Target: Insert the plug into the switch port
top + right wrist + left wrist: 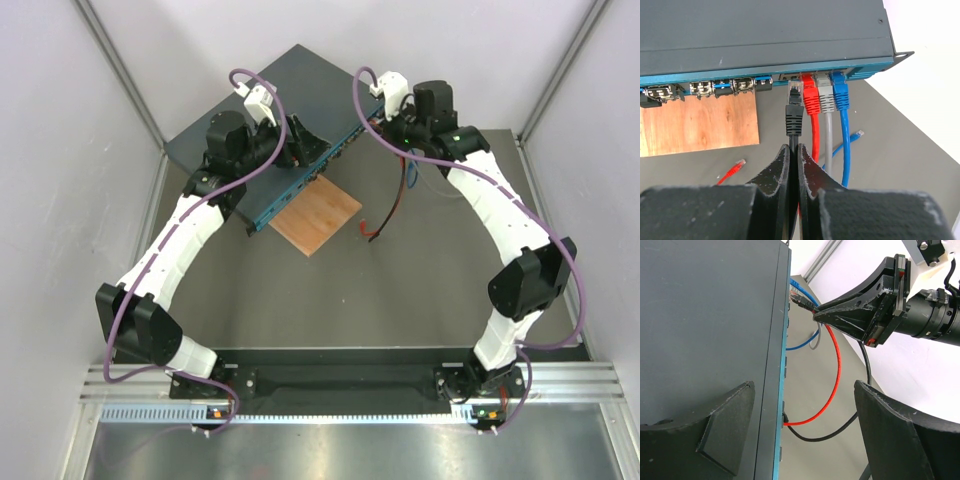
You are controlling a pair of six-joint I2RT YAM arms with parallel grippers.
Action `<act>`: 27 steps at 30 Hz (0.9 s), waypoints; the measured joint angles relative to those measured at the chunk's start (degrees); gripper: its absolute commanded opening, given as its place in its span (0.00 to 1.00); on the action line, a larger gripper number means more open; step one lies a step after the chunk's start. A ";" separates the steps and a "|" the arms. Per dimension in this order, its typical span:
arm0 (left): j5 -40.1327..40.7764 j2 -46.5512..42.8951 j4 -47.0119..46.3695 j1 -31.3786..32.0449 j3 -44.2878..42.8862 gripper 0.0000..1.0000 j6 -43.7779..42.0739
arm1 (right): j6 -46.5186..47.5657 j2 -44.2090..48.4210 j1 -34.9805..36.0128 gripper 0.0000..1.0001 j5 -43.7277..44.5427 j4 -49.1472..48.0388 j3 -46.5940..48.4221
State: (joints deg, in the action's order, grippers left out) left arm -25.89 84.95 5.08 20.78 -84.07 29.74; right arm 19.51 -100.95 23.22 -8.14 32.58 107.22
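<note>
As the right hand (794, 148) grasps the black plug (794, 115), its length points at the switch (765, 30).

You've got the switch (765, 30) slate-grey on top, teal-blue along its front edge. The black plug (794, 117) has a clear tip. Next you see a red plug (811, 99), a grey plug (826, 97) and a blue plug (840, 95), each on a matching cable. The board (695, 122) shows warm brown wood grain. The table (900, 150) is dull grey, your right gripper (794, 147) black.
</note>
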 measured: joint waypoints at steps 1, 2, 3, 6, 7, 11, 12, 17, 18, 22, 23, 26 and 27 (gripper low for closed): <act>0.00 0.00 -0.02 0.00 0.00 0.85 0.07 | 0.00 0.00 0.00 0.00 0.11 0.00 0.02; 0.00 0.02 -0.07 0.00 0.00 0.85 0.11 | 0.00 0.00 0.00 0.00 0.13 0.00 0.02; 0.00 0.00 -0.13 0.00 0.00 0.85 0.13 | 0.00 0.00 0.00 0.00 0.13 0.00 0.02; -0.02 0.02 -0.35 0.00 0.00 0.85 0.15 | 0.00 -0.04 0.04 0.00 0.11 -0.02 0.02; -0.02 0.00 -0.37 0.00 0.00 0.85 0.15 | 0.00 -0.04 0.07 0.00 0.11 0.00 0.02; -0.02 0.00 -0.37 0.00 0.00 0.85 0.17 | 0.00 -0.04 0.24 0.00 0.09 -0.02 0.02; -0.02 0.02 -0.37 0.00 0.00 0.85 0.17 | 0.00 -0.04 0.31 0.00 0.09 -0.02 0.02; -0.07 0.00 -0.39 0.00 0.00 0.85 0.17 | 0.00 -0.04 0.39 0.00 0.00 -0.02 -0.09; -0.09 0.00 -0.37 0.00 0.00 0.85 0.17 | 0.00 -0.04 0.39 0.00 0.00 -0.02 -0.13; -0.15 0.02 -0.39 0.00 0.00 0.85 0.17 | 0.02 -0.22 0.39 0.00 0.02 -0.02 -0.46; -0.17 0.02 -0.42 0.00 0.00 0.85 0.17 | 0.02 -0.33 0.42 0.00 0.02 -0.02 -0.46; -0.17 0.02 -0.44 0.00 0.00 0.85 0.17 | 0.02 -0.52 0.42 0.00 0.09 0.00 -0.79; -0.17 0.02 -0.44 0.00 0.00 0.85 0.17 | 0.02 -0.59 0.42 0.00 0.13 -0.04 -0.85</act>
State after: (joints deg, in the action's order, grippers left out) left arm -26.06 84.97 4.64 20.78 -84.07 29.91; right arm 19.53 -101.54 23.64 -8.01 32.53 106.37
